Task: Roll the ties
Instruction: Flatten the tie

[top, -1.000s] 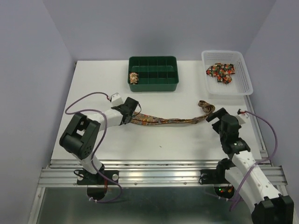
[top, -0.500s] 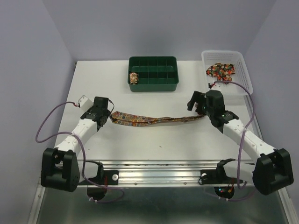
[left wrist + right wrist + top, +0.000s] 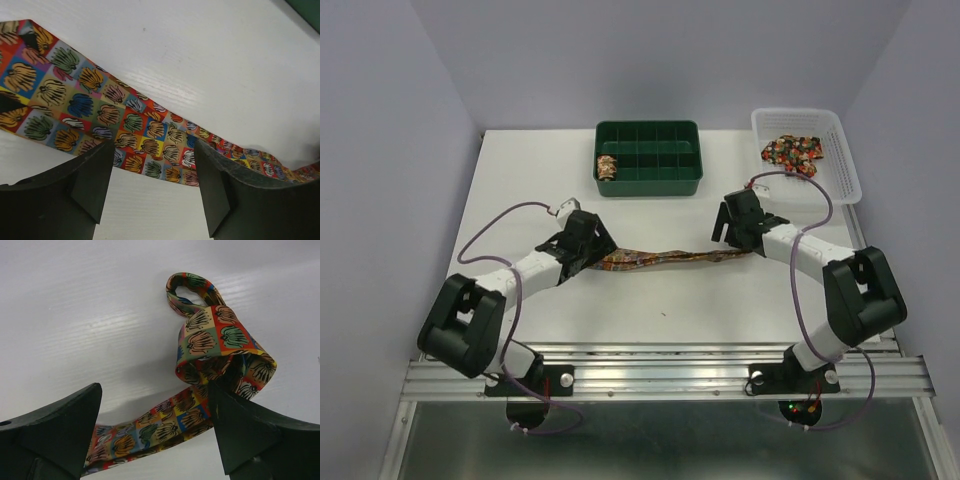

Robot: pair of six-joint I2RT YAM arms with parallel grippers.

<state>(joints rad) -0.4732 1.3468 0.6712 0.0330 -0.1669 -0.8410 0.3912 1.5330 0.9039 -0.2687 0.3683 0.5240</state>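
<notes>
Nearest me, on the white table [image 3: 670, 310], one loose tie [image 3: 665, 258] lies stretched left to right between the two arms, flat for most of its run and slightly twisted in the middle. The left gripper [image 3: 592, 243] hangs low over its left end with the jaws spread apart; from that wrist the patterned cloth lies flat on the table just beyond the fingertips, pinched by nothing. The right gripper [image 3: 732, 218] stands over the right end, jaws also wide and holding nothing, and there the narrow end [image 3: 215, 340] has buckled into a small loose loop just beside the right finger. The fabric looks light, limp and rather slick, so I would expect it to slide and unwind easily. One end looks the place to pinch, flat across its width, with the rest kept taut while it is wound. Farther back, a green tray [image 3: 650, 187] with compartments holds one rolled tie [image 3: 607, 167] in a left-hand cell. At the far right, a white basket [image 3: 840, 160] holds a heap of ties [image 3: 792, 152], not yet rolled.
</notes>
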